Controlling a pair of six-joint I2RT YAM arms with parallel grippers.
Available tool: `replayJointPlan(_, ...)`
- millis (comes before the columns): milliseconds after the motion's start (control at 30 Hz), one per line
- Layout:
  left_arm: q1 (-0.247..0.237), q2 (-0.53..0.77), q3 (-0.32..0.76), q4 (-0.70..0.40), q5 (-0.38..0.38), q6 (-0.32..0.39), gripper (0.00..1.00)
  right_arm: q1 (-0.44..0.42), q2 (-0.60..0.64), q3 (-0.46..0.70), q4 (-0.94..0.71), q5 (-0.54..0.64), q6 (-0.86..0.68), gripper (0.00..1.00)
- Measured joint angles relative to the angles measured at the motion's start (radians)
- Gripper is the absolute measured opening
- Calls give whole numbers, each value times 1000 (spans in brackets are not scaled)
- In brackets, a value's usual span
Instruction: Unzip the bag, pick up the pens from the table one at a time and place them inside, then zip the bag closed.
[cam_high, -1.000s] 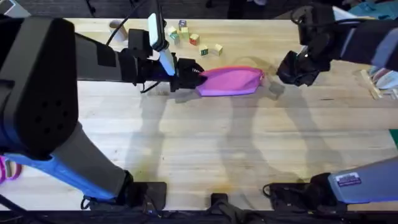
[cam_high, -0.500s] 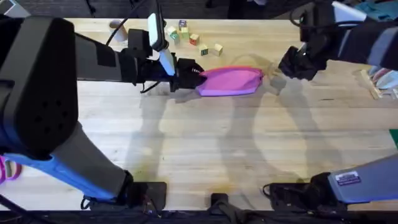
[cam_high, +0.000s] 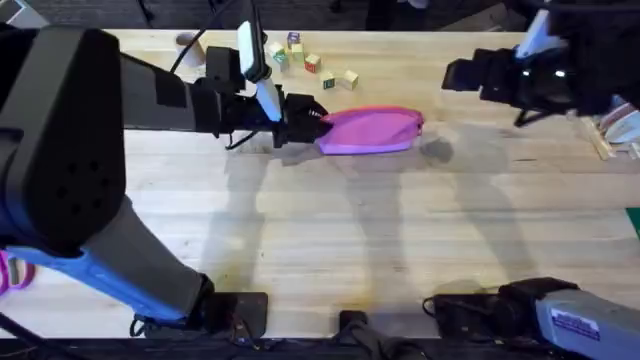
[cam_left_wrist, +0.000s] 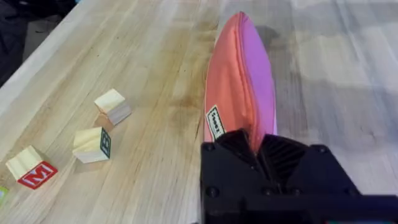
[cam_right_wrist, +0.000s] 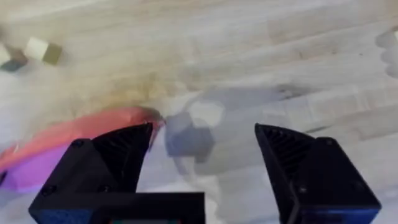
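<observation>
Pouch status: the pink pencil pouch (cam_high: 370, 131) lies flat on the tabletop (cam_high: 350, 230), long axis running across it, zipper seam up and closed along its visible length. No pens visible on the tabletop, so you likely have them inside already; judge this as the end of the zip step.

Left claw (cam_high: 318, 124): clamped on the pouch's left end. In the left wrist view the fabric ridge runs straight into the shut fingers (cam_left_wrist: 249, 149). Reason for the hold: it anchors the pouch so a zipper pull has something to work against.

Right claw (cam_right_wrist: 202, 149): fingers apart, nothing between them, raised off the tabletop near the pouch's right end.

Wooden letter blocks (cam_high: 312, 62) sit behind the pouch, apart from it.
</observation>
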Motion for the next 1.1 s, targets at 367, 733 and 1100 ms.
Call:
replayJointPlan(367,0,0,0,0,0,1,91,30,-200,0,-125,0,-19,998)
replayJointPlan(733,5,0,1,5,35,-3,992,30,-222,0,-127,0,-19,998)
replayJointPlan(1100,5,-13,1,-19,10,-3,995,30,-222,0,-127,0,-22,998)
